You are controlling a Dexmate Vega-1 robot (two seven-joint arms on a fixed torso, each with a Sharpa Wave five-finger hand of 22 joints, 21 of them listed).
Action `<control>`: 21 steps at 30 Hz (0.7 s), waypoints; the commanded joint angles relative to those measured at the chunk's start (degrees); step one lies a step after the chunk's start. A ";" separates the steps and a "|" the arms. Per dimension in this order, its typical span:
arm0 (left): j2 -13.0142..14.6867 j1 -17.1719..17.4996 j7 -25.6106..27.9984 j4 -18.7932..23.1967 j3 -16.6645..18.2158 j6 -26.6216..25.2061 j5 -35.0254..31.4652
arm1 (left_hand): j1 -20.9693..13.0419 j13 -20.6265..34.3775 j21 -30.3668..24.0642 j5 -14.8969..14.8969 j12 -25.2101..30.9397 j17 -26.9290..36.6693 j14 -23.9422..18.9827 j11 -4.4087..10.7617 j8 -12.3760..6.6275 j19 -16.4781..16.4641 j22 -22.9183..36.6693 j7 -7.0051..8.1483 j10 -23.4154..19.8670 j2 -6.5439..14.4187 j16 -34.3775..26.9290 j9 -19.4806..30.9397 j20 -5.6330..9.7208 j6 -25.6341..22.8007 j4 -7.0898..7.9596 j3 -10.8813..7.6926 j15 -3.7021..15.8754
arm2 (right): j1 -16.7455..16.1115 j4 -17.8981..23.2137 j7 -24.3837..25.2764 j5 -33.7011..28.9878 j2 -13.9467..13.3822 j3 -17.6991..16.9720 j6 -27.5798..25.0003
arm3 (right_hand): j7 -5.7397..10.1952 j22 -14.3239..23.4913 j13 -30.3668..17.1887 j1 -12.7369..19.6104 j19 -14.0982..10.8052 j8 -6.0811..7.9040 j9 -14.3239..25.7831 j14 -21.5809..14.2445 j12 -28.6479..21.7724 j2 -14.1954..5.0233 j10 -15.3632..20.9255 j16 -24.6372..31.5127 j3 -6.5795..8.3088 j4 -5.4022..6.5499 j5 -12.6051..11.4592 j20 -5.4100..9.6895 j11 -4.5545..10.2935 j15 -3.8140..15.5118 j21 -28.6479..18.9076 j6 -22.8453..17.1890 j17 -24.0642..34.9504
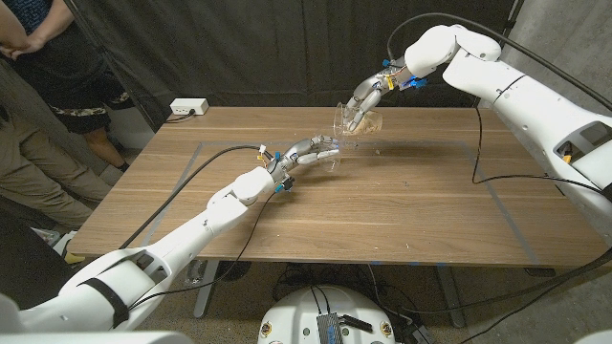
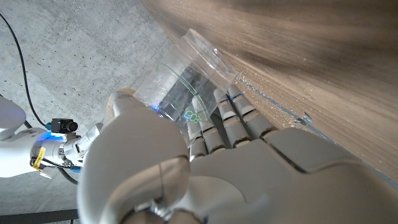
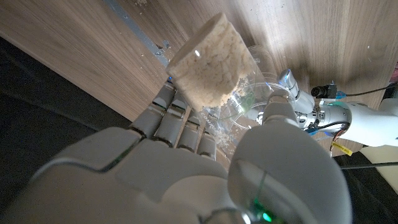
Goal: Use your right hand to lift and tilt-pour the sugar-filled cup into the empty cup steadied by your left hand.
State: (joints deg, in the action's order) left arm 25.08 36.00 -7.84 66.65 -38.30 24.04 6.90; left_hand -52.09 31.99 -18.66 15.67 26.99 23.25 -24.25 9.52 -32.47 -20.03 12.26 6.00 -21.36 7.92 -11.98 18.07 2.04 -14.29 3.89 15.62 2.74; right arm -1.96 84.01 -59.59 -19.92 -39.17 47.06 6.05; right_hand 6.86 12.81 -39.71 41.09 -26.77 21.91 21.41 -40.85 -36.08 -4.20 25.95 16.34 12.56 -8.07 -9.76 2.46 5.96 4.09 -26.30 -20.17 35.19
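My right hand (image 1: 367, 95) grips the clear sugar-filled cup (image 1: 352, 120) lifted above the table (image 1: 402, 205) and tilted toward the left. In the right wrist view the pale brown sugar (image 3: 208, 62) fills the cup's closed end, with my right hand (image 3: 186, 174) wrapped around the cup. My left hand (image 1: 308, 151) holds the clear empty cup (image 1: 331, 153) above the table just below and left of the tilted cup. In the left wrist view the empty cup (image 2: 180, 74) sits between the thumb and fingers of my left hand (image 2: 205, 168). No sugar stream is visible.
A white power strip (image 1: 188, 107) lies at the table's far left corner. A person (image 1: 43, 105) stands beyond the table's left side. Cables trail over the table by both arms. A grey tape outline (image 1: 497, 205) marks the tabletop.
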 commanded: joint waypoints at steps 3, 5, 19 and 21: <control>-0.27 -0.37 -0.26 -0.17 -0.16 -0.24 -0.09 | -0.35 0.25 -0.28 -0.09 0.41 0.31 -0.22 -0.21 -0.31 0.08 0.04 0.30 -0.30 0.05 0.17 0.00 0.15 -0.22 0.26 0.12 7.26 | 0.41 -0.30 0.17 -2.34 0.04 -0.16 1.99 | 0.25 0.00 -0.31 0.03 0.21 -0.02 0.26 -0.52 -0.18 -0.43 0.72 0.37 0.65 0.05 -0.43 3.50 0.01 9.35 -0.39 -0.45 0.20; -0.29 -0.38 -0.19 -0.15 -0.19 -0.25 -0.19 | -0.36 0.25 -0.28 -0.09 0.41 0.31 -0.25 -0.14 -0.31 0.11 0.04 0.23 -0.29 0.03 0.15 -0.02 0.17 -0.20 0.27 0.13 7.32 | 0.55 -0.23 0.26 -2.92 -0.05 -0.04 2.55 | 0.27 0.00 -0.32 0.06 0.20 -0.01 0.27 -0.64 -0.18 -0.48 0.80 0.45 0.67 0.05 -0.44 3.51 0.27 9.37 -0.40 -0.50 0.26; -0.77 -0.75 0.05 -0.87 -0.38 0.26 -0.61 | -0.40 0.23 -0.34 -0.10 0.40 0.31 -0.21 -0.26 -0.40 0.14 0.02 0.40 -0.22 0.00 0.18 -0.02 0.22 -0.17 0.34 0.15 7.27 | 1.27 -0.32 -0.24 -4.27 0.32 -0.06 4.08 | 0.51 -0.01 -0.42 0.38 0.10 0.05 0.35 -0.97 -0.16 -0.42 1.15 0.74 0.74 -0.16 -0.50 3.55 0.27 9.37 -0.46 -0.92 0.60; -0.87 -0.88 -0.01 -1.14 -0.43 0.42 -0.65 | -0.43 0.24 -0.35 -0.10 0.41 0.31 -0.18 -0.12 -0.41 0.13 0.02 0.36 -0.25 0.01 0.19 -0.02 0.19 -0.14 0.33 0.14 7.27 | 1.37 -0.38 -0.38 -4.36 0.42 -0.03 4.22 | 0.55 -0.01 -0.43 0.39 0.09 0.05 0.36 -0.98 -0.14 -0.42 1.16 0.75 0.74 -0.16 -0.50 3.55 0.37 9.37 -0.46 -0.94 0.62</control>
State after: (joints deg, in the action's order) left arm 24.77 35.70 -7.94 66.61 -38.48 23.80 6.56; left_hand -52.09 31.97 -18.65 15.67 26.99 23.25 -24.25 9.51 -32.46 -20.03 12.27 6.00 -21.36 7.92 -11.98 18.08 2.03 -14.29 3.88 15.63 2.74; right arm -1.09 83.83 -59.43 -22.77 -39.14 47.02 8.67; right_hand 7.47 12.81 -39.97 41.14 -26.77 21.84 21.68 -41.26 -36.07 -4.09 26.67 16.61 12.81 -8.32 -9.97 2.46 6.28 4.30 -26.54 -20.78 35.58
